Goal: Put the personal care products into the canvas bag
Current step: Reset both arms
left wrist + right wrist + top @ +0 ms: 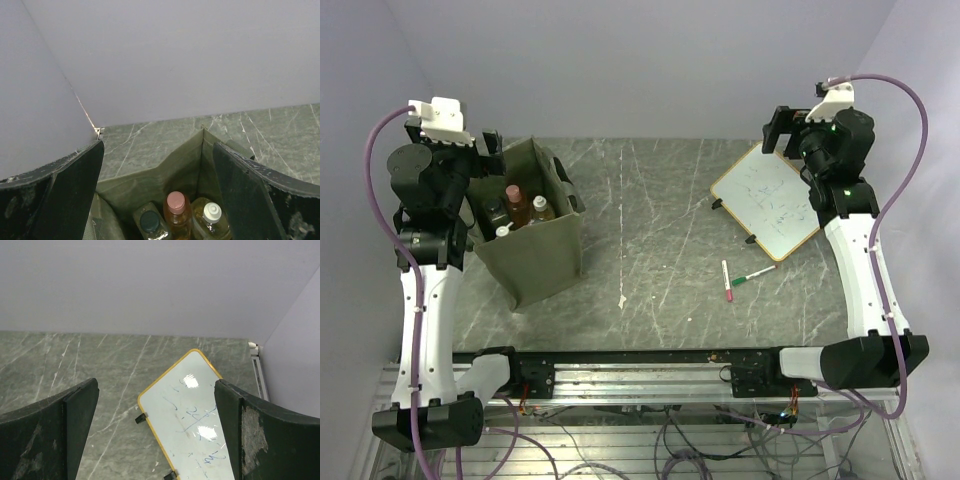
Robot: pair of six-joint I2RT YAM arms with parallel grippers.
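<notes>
Left claw [486,150]: released, fingers spread with nothing between them; upper left of the overhead frame, over the far left rim of the canvas bag [535,258].
Right claw [776,130]: released, empty; upper right of frame, above the far corner of the whiteboard [770,205].
Canvas bag: olive, upright, mouth open, on the left part of the bench [650,190].
Personal care products [517,203]: several bottles standing inside the bag, caps up. The full count cannot be told from here.
Red marker [726,281] and green marker [753,276]: lying on the bench at centre right, their near ends close together, below the whiteboard.

Left wrist view.
Left claw [157,150]: both dark fingers [70,195] at the frame's lower corners, wide apart, gripping nothing.
Canvas bag [160,172]: bottom centre, its far corner fold between the fingers.
Three bottles side by side inside: dark-capped bottle [150,222] on the left, orange bottle [176,205] with a beige-pink cap in the middle, white-capped bottle [212,214] on the right.

Right wrist view.
Right claw [156,390]: fingers [75,425] spread at the lower corners, empty.
Whiteboard [192,415]: yellow-edged, faint pen marks, lying flat on the bench [65,360] at lower centre, between the fingers.
</notes>
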